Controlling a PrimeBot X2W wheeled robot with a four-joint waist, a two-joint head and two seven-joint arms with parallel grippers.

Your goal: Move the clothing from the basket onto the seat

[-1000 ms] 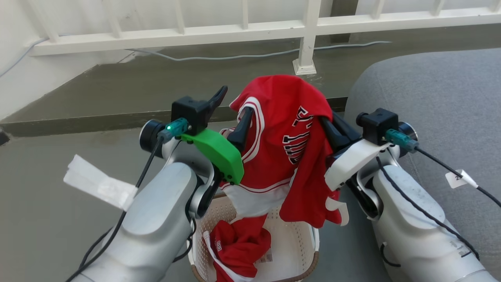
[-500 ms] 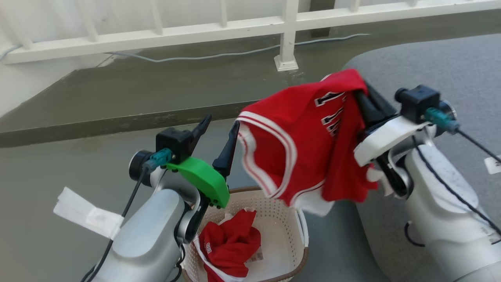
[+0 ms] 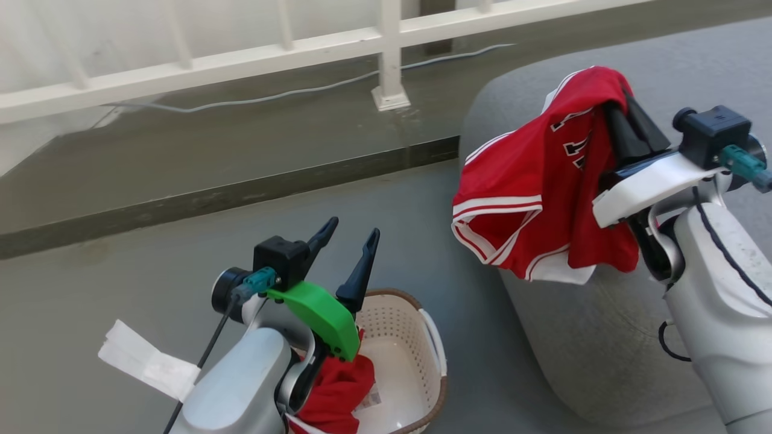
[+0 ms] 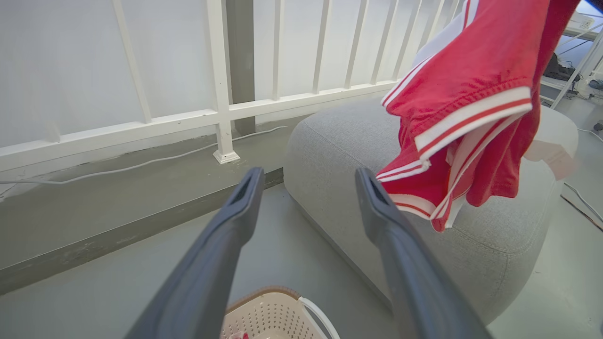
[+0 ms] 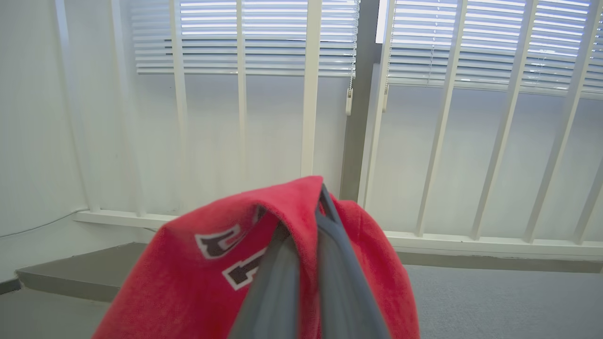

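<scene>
A red jersey [image 3: 537, 199] with white stripe trim and dark numerals hangs from my right gripper [image 3: 627, 105], which is shut on its upper fold. It dangles above the left edge of the grey seat [image 3: 579, 337]. The right wrist view has the jersey [image 5: 198, 278] draped over that gripper [image 5: 320, 202]. My left gripper [image 3: 353, 228] stands open and holds nothing, above the cream basket [image 3: 425, 337]. Another red garment [image 3: 335, 392] lies in the basket, partly behind my left arm. From the left wrist, the open gripper [image 4: 308, 173] points toward the seat [image 4: 339, 150], with the jersey [image 4: 471, 117] at the upper right and the basket [image 4: 268, 310] below.
A white railing [image 3: 386, 54] runs along the back with a grey cable [image 3: 271, 96] on the floor behind a low step [image 3: 241, 187]. White tape [image 3: 145, 361] hangs off my left arm's cable. Grey floor lies between basket and seat.
My right gripper has carried the jersey rightward, from above the basket to over the seat. The jersey came away from my left gripper's fingers. The head camera has turned right.
</scene>
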